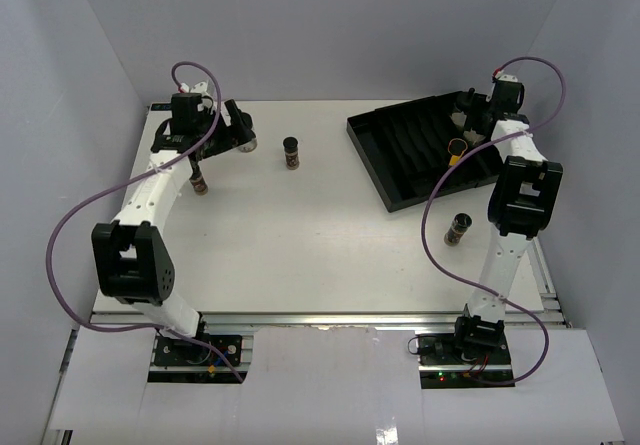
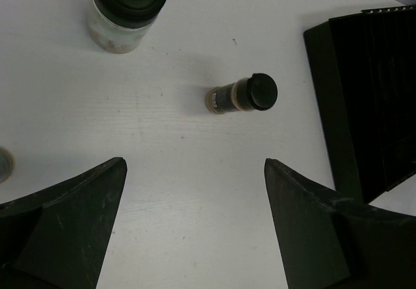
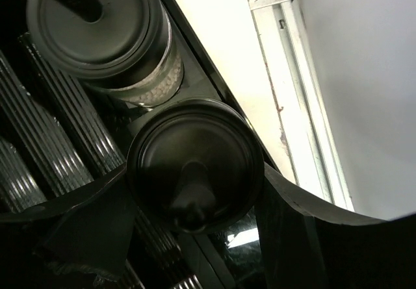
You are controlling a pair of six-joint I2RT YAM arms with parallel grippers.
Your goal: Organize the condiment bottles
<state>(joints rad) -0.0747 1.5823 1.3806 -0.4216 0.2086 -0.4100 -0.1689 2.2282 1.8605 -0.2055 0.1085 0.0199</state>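
Note:
My left gripper [image 2: 195,162] is open and empty, hovering over the bare table. Just beyond it stand a whitish-grey bottle [image 2: 127,10] and a dark brown bottle [image 2: 244,94]. In the top view the left gripper [image 1: 232,130] is at the far left, with a third, brown bottle [image 1: 199,181] beside the arm. My right gripper [image 3: 195,175] is shut on a black-capped bottle [image 3: 195,152] in the far right corner of the black tray [image 1: 400,165]. A whitish bottle [image 3: 107,39] stands touching it. A yellow bottle [image 1: 456,151] sits in the tray.
Another dark brown bottle [image 1: 458,228] stands on the table in front of the tray, close to the right arm. The table's right rail [image 3: 286,87] runs just beside the tray corner. Grey walls enclose the table on three sides.

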